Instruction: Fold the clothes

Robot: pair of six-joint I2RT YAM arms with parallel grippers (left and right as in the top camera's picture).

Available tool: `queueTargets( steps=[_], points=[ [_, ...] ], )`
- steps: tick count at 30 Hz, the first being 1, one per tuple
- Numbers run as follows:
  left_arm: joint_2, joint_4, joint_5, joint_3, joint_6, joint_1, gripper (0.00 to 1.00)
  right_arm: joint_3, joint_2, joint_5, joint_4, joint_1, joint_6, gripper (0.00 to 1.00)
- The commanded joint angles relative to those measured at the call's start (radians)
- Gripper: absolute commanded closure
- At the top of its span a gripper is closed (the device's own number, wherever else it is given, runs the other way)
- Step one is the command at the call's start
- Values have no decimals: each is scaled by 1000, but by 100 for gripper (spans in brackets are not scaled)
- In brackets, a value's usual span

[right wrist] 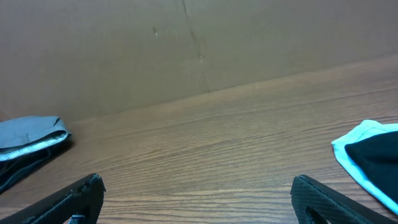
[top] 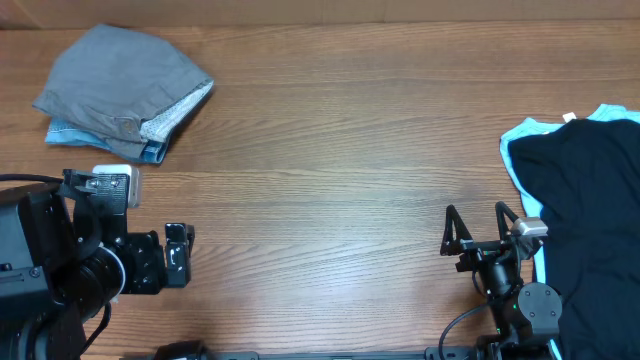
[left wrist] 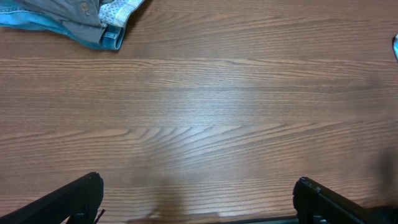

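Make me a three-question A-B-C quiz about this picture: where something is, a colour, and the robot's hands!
1. Where are the folded grey trousers?
A far-left corner of the table
B the middle
C in a gripper
2. What colour is the upper garment at the right edge?
A red
B black
C yellow
3. How are the left gripper and right gripper?
A both shut
B one holding cloth
C both open, empty
Answers: 1 A, they lie top left from overhead; 2 B, black over a pale-blue garment; 3 C, jaws wide, nothing between.

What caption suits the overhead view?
Left gripper and right gripper idle, jaws open, between folded grey trousers on blue denim, far left, and black garment at right.
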Motion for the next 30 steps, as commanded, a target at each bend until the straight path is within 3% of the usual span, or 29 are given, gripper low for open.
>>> queueTargets(
  steps=[1, 9, 14, 19, 24, 30],
  points=[
    [-3, 1, -1, -5, -3, -8, 0, -9, -12, -6, 8, -5, 3, 0],
    [-70, 13, -48, -24, 13, -60, 0, -9, -12, -6, 8, -5, 3, 0],
    [-222, 354, -82, -211, 15, -79, 0, -9, -12, -6, 8, -5, 3, 0],
    [-418, 738, 1, -568, 58, -79, 0, -9, -12, -6, 8, -5, 3, 0],
    [-618, 997, -8, -887, 64, -79, 0, -9, -12, -6, 8, -5, 3, 0],
    [-863, 1177, -25, -1175, 66, -80, 0, -9, -12, -6, 8, -5, 3, 0]
  ],
)
